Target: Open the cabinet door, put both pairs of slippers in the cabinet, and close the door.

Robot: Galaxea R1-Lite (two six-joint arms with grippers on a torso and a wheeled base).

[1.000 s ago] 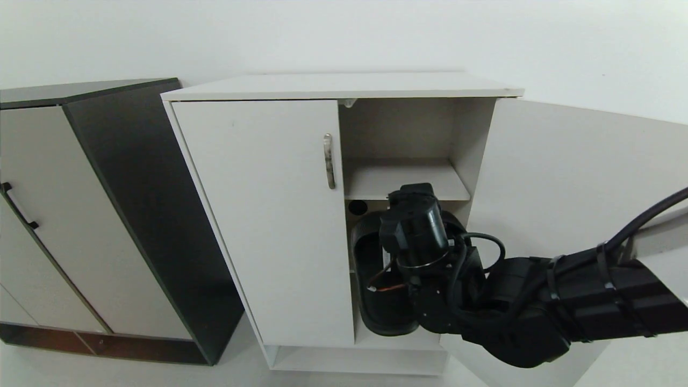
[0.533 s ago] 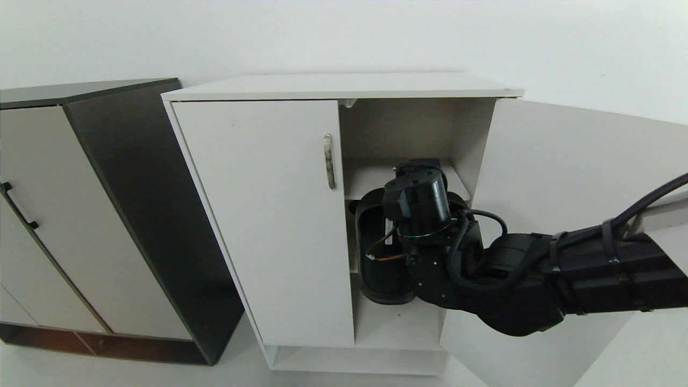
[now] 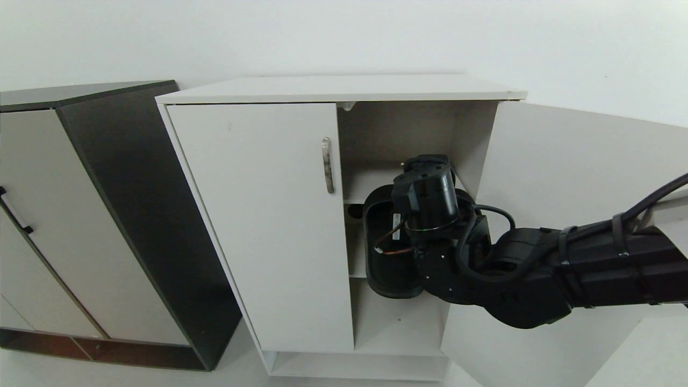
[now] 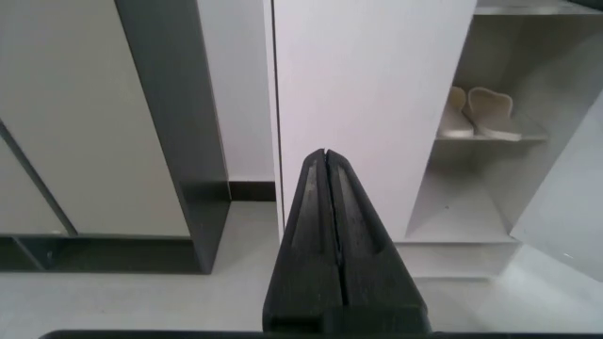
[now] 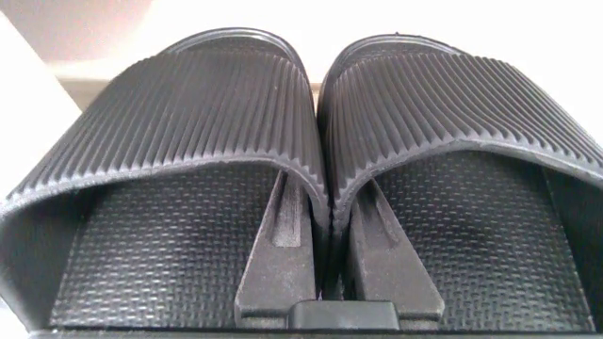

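White two-door cabinet (image 3: 338,86), its left door (image 3: 258,215) shut and its right door (image 3: 564,177) swung wide open. A pair of black ribbed rubber slippers (image 3: 384,252) is held side by side in the open right-hand bay, at the height of the shelf edge and above the bottom board. The right pincer (image 5: 327,188) is clamped on the two adjoining inner walls of the pair. A pair of cream slippers (image 4: 480,111) is seen lying on the inner shelf (image 4: 490,137). The left pincer (image 4: 326,155) is pressed together, held low before the cabinet. A dark grey cabinet (image 3: 134,204) is placed beside the white one, on its left.
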